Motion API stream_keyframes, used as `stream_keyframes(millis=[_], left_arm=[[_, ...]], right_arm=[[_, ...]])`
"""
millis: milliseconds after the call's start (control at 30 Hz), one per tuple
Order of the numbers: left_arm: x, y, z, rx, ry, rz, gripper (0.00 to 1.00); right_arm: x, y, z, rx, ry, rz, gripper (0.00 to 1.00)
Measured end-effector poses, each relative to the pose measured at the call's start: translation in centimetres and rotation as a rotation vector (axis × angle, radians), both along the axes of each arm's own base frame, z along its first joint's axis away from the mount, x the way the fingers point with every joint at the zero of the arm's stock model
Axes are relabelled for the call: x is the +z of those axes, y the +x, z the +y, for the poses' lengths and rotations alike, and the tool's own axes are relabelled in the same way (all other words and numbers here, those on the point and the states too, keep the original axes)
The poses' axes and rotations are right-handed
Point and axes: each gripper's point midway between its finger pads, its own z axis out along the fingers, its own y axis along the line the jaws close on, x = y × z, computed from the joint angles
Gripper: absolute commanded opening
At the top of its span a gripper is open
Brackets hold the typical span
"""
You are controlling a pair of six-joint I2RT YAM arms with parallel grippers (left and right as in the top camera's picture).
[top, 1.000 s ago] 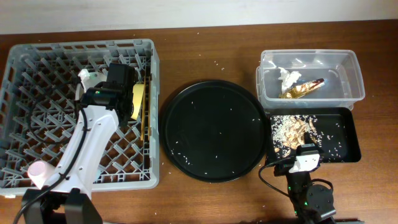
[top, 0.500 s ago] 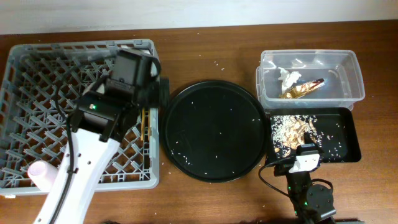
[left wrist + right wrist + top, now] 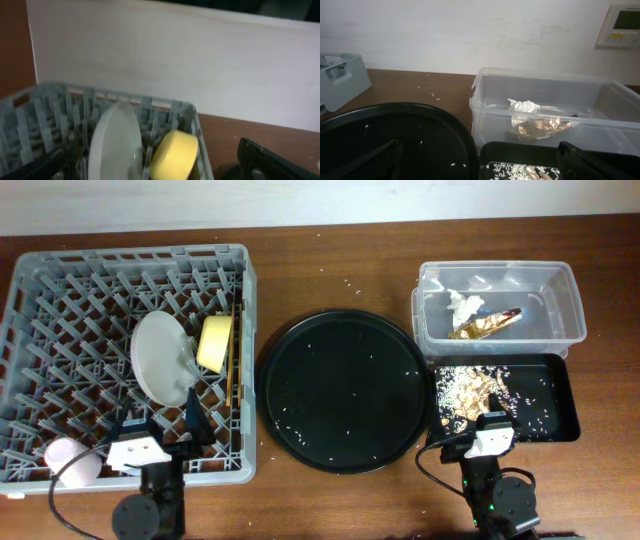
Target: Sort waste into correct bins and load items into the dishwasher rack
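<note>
The grey dishwasher rack fills the left of the table. A light grey plate stands on edge among its pegs, with a yellow bowl tipped beside it. A pink cup sits in the rack's near left corner. My left gripper is open at the rack's front edge and holds nothing; the left wrist view shows the plate and bowl ahead of it. My right gripper is open and empty at the front of the black bin, which holds food scraps.
The clear tub at the back right holds the white tissue and the gold wrapper. A large round black tray dotted with rice grains lies in the middle. A few grains are scattered on the wooden table.
My left arm has pulled back out of the rack to the table's front edge and its gripper has opened. The plate, which the arm hid before, now stands free beside the yellow bowl.
</note>
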Motion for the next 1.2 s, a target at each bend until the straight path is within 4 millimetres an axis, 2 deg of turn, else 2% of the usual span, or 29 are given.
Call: stream_keyframes(millis=[33, 100, 133, 200, 233, 1200], left_arm=[[-1.5, -0.1, 0.0, -0.002, -0.025, 0.003, 0.99], [-2.8, -0.3, 0.0, -0.003, -0.044, -0.018, 0.99], [-4.1, -0.1, 0.0, -0.004, -0.048, -0.019, 0.99], [-7.6, 0.2, -0.2, -0.013, -0.046, 0.087, 0.99], [-8.5, 0.2, -0.3, -0.017, -0.047, 0.12, 0.99], [-8.6, 0.2, -0.4, -0.023, -0.047, 0.127, 0.99]], right_arm=[[0.0, 0.0, 0.0, 0.0, 0.001, -0.001, 0.98], [0.0, 0.0, 0.0, 0.0, 0.0, 0.0, 0.99], [0.0, 0.0, 0.0, 0.0, 0.0, 0.0, 0.98], [0.0, 0.0, 0.0, 0.0, 0.001, 0.0, 0.99], [0.0, 0.0, 0.0, 0.0, 0.0, 0.0, 0.98], [0.0, 0.0, 0.0, 0.0, 0.001, 0.0, 0.98]])
